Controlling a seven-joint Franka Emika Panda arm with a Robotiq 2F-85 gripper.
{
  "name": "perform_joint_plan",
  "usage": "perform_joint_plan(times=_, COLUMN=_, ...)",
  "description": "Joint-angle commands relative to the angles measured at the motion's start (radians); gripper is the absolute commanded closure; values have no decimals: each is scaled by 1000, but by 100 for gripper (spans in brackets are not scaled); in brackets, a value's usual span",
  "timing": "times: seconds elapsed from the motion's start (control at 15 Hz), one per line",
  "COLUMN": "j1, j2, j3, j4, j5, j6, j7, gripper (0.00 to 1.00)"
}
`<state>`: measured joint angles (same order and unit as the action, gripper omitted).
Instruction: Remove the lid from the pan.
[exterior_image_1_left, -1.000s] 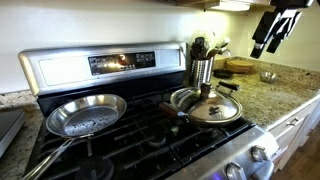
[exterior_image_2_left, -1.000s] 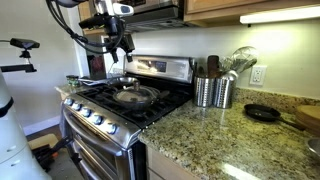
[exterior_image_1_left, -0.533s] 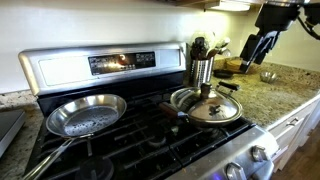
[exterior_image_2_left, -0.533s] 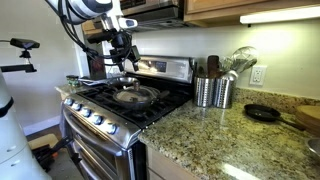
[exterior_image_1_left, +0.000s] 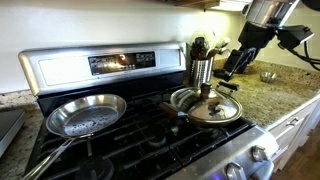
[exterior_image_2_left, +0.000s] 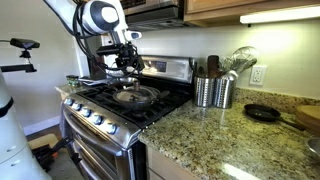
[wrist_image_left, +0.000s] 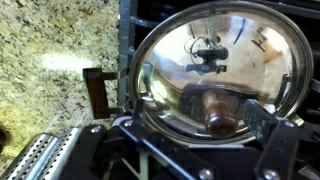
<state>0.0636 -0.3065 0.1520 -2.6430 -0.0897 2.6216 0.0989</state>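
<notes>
The shiny silver lid (exterior_image_1_left: 212, 110) with its small central knob sits on the dark pan (exterior_image_1_left: 177, 101) on a stove burner. It also shows in an exterior view (exterior_image_2_left: 132, 96). In the wrist view the lid (wrist_image_left: 215, 60) fills about half the frame, and its brown knob (wrist_image_left: 222, 115) lies between my fingers. My gripper (wrist_image_left: 205, 135) is open and empty. In both exterior views the gripper (exterior_image_1_left: 231, 70) (exterior_image_2_left: 125, 68) hangs above the lid and does not touch it. The pan's black inside is hidden under the lid.
An all-silver frying pan (exterior_image_1_left: 85, 115) sits on the neighbouring burner. Steel utensil holders (exterior_image_1_left: 202, 68) (exterior_image_2_left: 212, 92) stand beside the stove. A small steel bowl (exterior_image_1_left: 268, 75) and a small black pan (exterior_image_2_left: 262, 113) are on the granite counter. The stove's back panel (exterior_image_1_left: 100, 65) rises behind.
My gripper has come down from high above the counter and moved in over the lid. The lid and pan have not moved.
</notes>
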Motion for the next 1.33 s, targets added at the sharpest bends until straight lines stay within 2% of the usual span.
perform_joint_plan(times=0.0, j1=-1, j2=76, j3=-1, j4=13, j5=-12, j6=92, j7=8, gripper=0)
perform_joint_plan(times=0.33, j1=0, j2=159, j3=12, j4=33, j5=-46, j6=172, j7=19, gripper=0)
perform_joint_plan(times=0.8, j1=8, j2=229, j3=15, j4=68, j5=-85, j6=219, j7=23, gripper=0)
perform_joint_plan(times=0.93, j1=8, j2=244, j3=13, j4=80, j5=-101, j6=224, j7=25, gripper=9)
perform_joint_plan(times=1.13, j1=9, j2=266, j3=10, j4=98, j5=-126, j6=227, j7=30, gripper=13)
perform_joint_plan(times=1.27, j1=13, j2=283, j3=8, j4=110, j5=-138, j6=229, j7=28, gripper=11)
